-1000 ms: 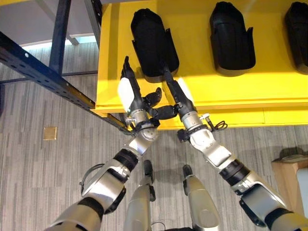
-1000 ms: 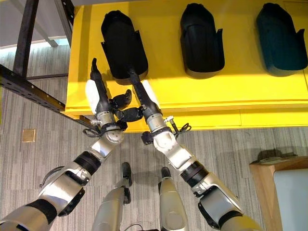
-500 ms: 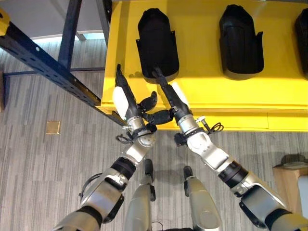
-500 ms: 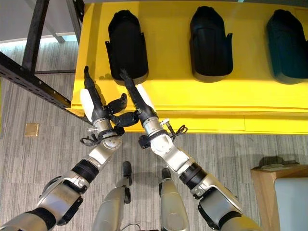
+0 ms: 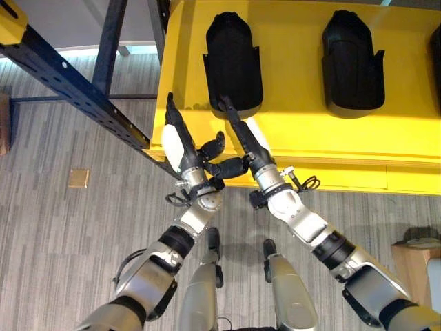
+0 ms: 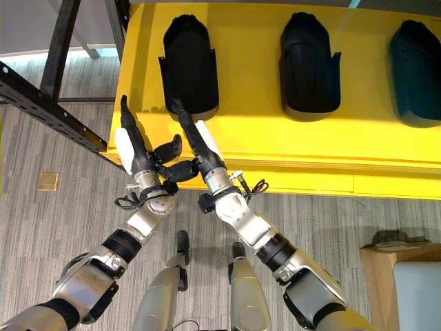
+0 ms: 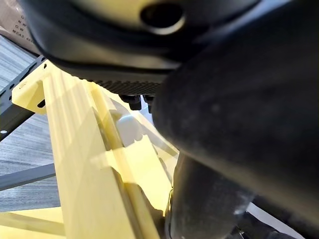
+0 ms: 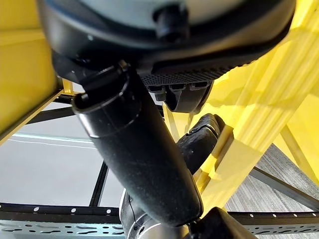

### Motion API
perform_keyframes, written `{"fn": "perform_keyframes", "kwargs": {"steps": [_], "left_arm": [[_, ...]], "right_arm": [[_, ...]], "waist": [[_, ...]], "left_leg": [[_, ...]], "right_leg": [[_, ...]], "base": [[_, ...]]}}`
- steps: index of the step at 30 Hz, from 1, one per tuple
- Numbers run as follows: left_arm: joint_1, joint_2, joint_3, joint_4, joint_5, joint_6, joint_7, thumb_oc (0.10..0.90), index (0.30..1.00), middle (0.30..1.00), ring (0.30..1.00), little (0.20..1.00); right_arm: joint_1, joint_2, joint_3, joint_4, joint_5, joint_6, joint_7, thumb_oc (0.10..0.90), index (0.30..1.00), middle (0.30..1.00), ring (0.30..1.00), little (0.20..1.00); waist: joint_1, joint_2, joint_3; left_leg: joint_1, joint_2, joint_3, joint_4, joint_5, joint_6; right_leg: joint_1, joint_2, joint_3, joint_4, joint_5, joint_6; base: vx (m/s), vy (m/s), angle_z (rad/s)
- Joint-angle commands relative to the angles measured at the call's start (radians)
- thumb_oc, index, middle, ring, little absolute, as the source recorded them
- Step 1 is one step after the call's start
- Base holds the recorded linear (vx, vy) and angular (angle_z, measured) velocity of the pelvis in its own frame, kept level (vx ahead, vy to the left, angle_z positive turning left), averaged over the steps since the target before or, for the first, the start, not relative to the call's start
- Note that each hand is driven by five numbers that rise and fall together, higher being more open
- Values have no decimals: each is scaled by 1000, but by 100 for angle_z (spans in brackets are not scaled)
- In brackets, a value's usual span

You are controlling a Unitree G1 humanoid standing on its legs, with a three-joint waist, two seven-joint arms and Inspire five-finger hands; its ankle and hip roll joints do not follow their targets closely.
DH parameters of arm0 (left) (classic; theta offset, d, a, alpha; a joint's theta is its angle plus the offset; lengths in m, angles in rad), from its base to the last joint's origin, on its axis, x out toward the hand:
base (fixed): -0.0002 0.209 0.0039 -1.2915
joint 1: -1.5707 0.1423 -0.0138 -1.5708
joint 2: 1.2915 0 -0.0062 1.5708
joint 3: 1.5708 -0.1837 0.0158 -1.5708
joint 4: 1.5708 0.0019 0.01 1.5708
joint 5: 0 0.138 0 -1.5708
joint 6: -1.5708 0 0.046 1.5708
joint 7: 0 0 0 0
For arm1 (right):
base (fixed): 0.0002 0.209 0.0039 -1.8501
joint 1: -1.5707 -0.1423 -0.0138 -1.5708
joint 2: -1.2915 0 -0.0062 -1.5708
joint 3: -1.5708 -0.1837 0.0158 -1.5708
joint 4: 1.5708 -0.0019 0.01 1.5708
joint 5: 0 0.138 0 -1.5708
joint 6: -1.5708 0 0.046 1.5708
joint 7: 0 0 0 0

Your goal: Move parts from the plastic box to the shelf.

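Both hands reaching out flat, fingers straight, grasping nothing: right hand fingertips hovering above the black moulded plastic part lying on the yellow shelf; left hand just beside it.

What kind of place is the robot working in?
Probably a factory or warehouse. There is a big yellow shelf with black moulded parts laid out in a row, a dark metal rack with bolt holes beside it, and a grey striped floor.

Wooden stand — grey plank floor
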Motion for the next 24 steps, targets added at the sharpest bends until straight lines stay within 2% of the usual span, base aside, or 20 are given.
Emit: {"fn": "perform_keyframes", "kwargs": {"steps": [1,9,13,24], "left_arm": [[-55,-4,9,-38,43,-13,-4,900,1000,1000,1000,1000],[-59,-4,-1,-34,49,-6,-13,900,1000,1000,1000,1000],[-55,-10,-4,-31,52,-12,-2,900,1000,1000,1000,1000],[8,-20,14,-71,74,-4,-9,900,1000,1000,1000,1000]], "right_arm": [[-118,152,-42,-196,1,-122,-12,900,1000,1000,1000,1000],[-127,153,-55,-192,4,-130,-20,900,1000,1000,1000,1000],[-140,157,-64,-184,11,-158,-26,900,1000,1000,1000,1000],[-98,148,-63,-367,42,-198,90,900,1000,1000,1000,1000]], "waist": [[5,-55,-35],[4,-53,-37],[5,-50,-41],[0,-51,-70]], "left_leg": [[86,-84,68,98,-224,75],[87,-85,68,101,-226,76],[92,-85,66,99,-226,75],[120,-89,73,93,-241,81]], "right_leg": [[83,57,-56,-209,92,-68],[84,55,-56,-208,92,-68],[90,55,-55,-212,92,-70],[117,54,-45,-223,85,-64]], "base": [[0,0,0],[0,0,0],[0,0,0],[9,8,0]]}}
